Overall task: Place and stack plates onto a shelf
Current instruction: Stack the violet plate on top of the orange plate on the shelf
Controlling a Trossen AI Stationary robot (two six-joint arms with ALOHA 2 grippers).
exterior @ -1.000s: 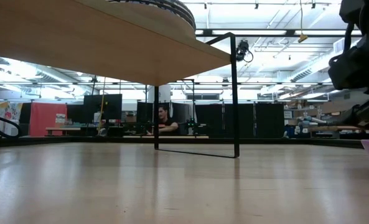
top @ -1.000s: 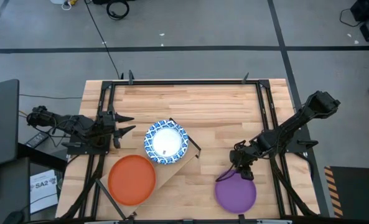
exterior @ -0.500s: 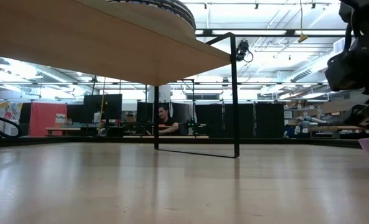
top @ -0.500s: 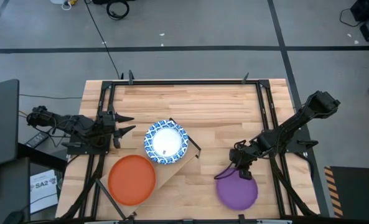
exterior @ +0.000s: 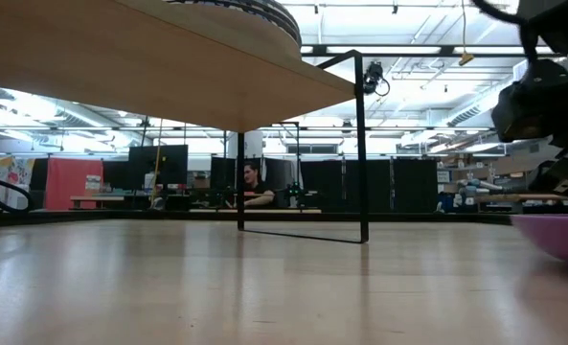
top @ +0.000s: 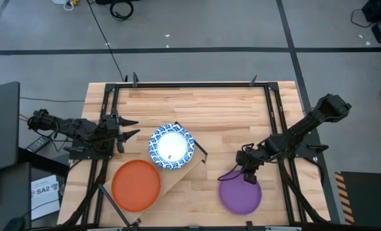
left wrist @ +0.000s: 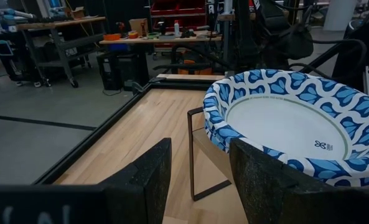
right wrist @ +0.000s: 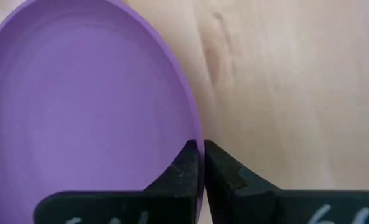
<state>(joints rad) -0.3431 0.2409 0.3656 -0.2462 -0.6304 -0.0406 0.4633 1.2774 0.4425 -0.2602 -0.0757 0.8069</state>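
Pinching only the purple plate's (right wrist: 84, 106) rim, right fingers (right wrist: 200, 163) shut tight, risked tilt or slip during lifting toward shelf (top: 177, 178); left fingers (left wrist: 196, 180) wide, empty.

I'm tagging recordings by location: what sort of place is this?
Probably a robotics lab or workshop: cluttered workbenches, a person at a desk with monitors, and a marked concrete floor around the wooden table.

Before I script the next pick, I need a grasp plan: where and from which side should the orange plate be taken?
By its thin rim. The orange plate lies flat on the shelf, so only the edge gives fingers purchase. Probably its upper-left edge, nearest the open left gripper, coming from above.
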